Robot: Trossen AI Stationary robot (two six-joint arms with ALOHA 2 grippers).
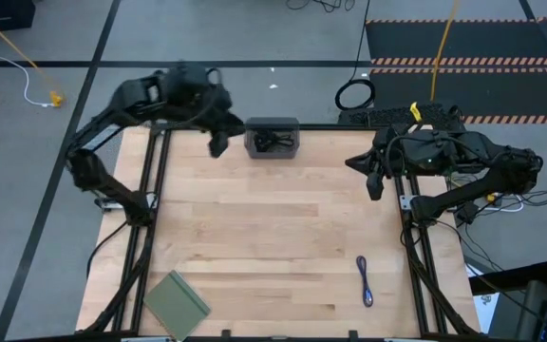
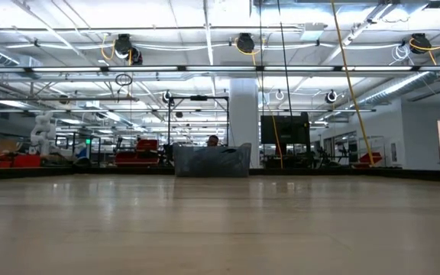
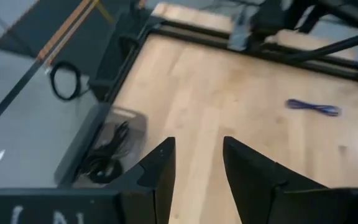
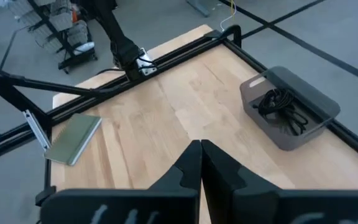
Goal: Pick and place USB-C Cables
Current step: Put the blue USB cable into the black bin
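Note:
A dark grey tray [image 1: 272, 139] stands at the table's far edge with black cables [image 1: 273, 141] lying inside it; the right wrist view shows the tray [image 4: 291, 111] and the tangled cables [image 4: 283, 106], and the left wrist view shows the cables [image 3: 107, 155] too. A purple-blue cable [image 1: 364, 282] lies folded on the table's near right part, also seen as a strand [image 3: 314, 107] in the left wrist view. My left gripper [image 1: 218, 141] hovers open just left of the tray, fingers [image 3: 197, 168] apart. My right gripper [image 1: 370, 176] is shut, raised at the right side.
A flat green pad [image 1: 177, 301] lies at the near left corner, also visible as a pad [image 4: 73, 138] in the right wrist view. Black rails [image 1: 150, 190] run along both table sides. A coiled black cord [image 1: 354, 95] lies on the floor beyond the far edge.

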